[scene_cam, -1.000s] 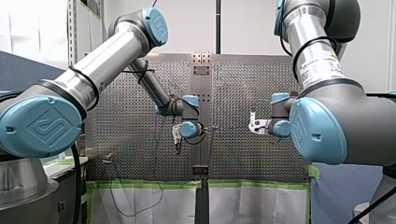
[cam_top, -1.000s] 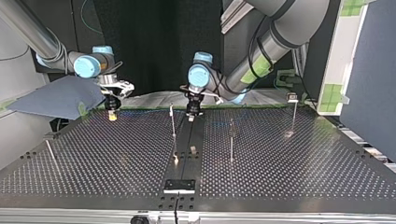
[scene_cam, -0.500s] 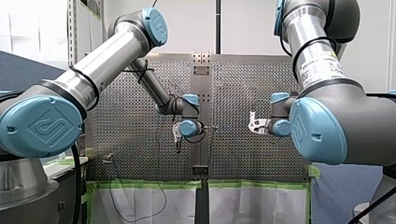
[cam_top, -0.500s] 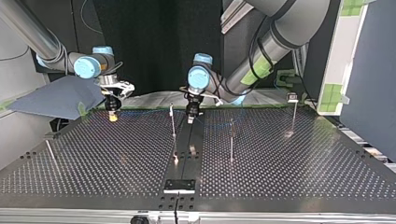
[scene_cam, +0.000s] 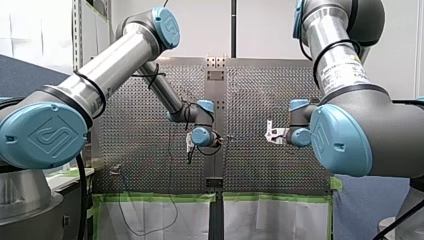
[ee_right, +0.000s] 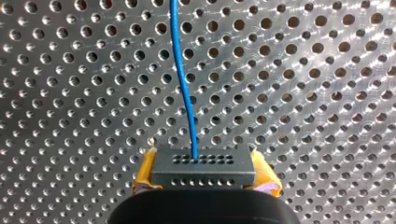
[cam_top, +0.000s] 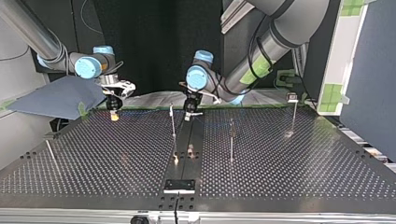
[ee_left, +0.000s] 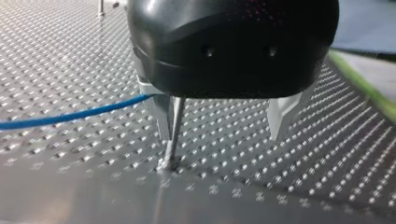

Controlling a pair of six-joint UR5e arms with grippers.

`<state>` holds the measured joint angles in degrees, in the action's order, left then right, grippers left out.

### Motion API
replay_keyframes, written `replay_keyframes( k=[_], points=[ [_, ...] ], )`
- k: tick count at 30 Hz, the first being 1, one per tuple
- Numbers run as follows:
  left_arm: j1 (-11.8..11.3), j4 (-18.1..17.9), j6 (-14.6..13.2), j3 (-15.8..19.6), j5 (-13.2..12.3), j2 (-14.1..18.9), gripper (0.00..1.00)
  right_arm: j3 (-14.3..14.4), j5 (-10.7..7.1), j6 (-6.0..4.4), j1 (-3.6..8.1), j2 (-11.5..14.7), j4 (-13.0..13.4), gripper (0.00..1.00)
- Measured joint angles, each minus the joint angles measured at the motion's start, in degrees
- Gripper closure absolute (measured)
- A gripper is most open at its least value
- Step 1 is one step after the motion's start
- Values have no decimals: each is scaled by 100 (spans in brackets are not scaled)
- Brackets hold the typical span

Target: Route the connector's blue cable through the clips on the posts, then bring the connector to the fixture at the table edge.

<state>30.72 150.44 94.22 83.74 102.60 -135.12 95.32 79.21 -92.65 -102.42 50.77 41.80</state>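
Two stages are both looking unfinished. Nearest in the top view, the fixture (cam_top: 180,185) at the desk (cam_top: 303,177) edge is sitting without the connector (ee_right: 204,165). Further in, the posts (cam_top: 231,140) are showing no blue cable (ee_right: 183,88) threaded, though the line may simply be too thin to read there. Farthest back, my left end effector (ee_left: 223,128) is standing open beside one post (ee_left: 175,123), the cable running past its finger (ee_left: 163,119), while my right end effector (cam_top: 112,115) is clamping the connector between yellow pads (ee_right: 144,175).

Front, top views oppose across table (cam_top: 303,163); wrist views close.
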Motion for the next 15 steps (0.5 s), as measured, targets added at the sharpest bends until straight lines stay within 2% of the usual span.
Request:
replay_keyframes(
  k=[10, 15],
  points=[
    [71, 77, 125, 104, -447, 171, 0, 0, 1, 14, -4, -6, -59, 100],
    [83, 69, 128, 225, -504, 273, 0, 1, 0, 17, -2, -8, -68, 100]
  ],
)
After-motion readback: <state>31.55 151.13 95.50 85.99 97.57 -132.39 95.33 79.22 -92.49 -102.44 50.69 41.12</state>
